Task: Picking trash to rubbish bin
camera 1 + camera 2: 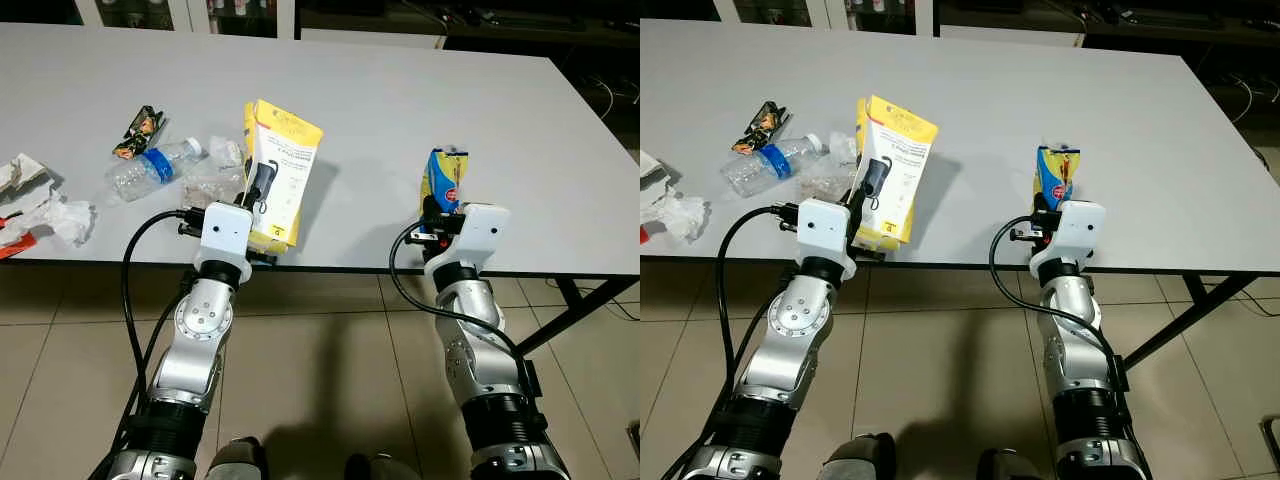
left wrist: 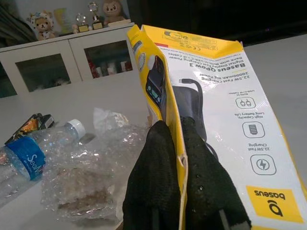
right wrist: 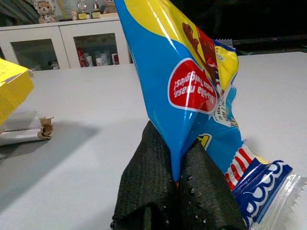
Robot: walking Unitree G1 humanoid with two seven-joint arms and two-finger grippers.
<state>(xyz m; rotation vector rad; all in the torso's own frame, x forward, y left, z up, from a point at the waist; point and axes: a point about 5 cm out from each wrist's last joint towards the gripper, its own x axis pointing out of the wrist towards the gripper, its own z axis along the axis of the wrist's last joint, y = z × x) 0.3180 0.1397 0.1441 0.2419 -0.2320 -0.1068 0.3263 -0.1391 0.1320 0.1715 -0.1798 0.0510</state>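
A: Item one, risks. The left gripper [image 1: 262,190] holds the yellow-and-white power bank box [image 1: 280,170] by one thin cardboard edge, near the table's [image 1: 400,90] front edge. The box stands tall above the pinch, so I'd judge it likely to swing or slip out once the arm moves.

B: And the right side?

A: The right gripper [image 3: 178,184] pinches a blue-and-yellow snack wrapper [image 3: 192,81] by a glossy fold. Slick film, small bite; a quick turn could let it slide free. No rubbish bin can be made out, so the robot probably has to walk with both loads, which adds to the risk.

B: Item two, fingers.

A: Left fingers [image 2: 158,187]: pressed together on the box's edge, one pad each side of the cardboard, no gap to speak of. Right fingers [image 3: 148,187]: likewise closed tight, the wrapper's fold between them.

B: Remaining stock on the table?

A: A crushed plastic bottle with blue label [image 1: 150,168], crumpled clear plastic [image 1: 212,180] just beside it, a dark snack wrapper [image 1: 140,130] behind, and crumpled white paper [image 1: 55,215] at the far left. None touched by either gripper.
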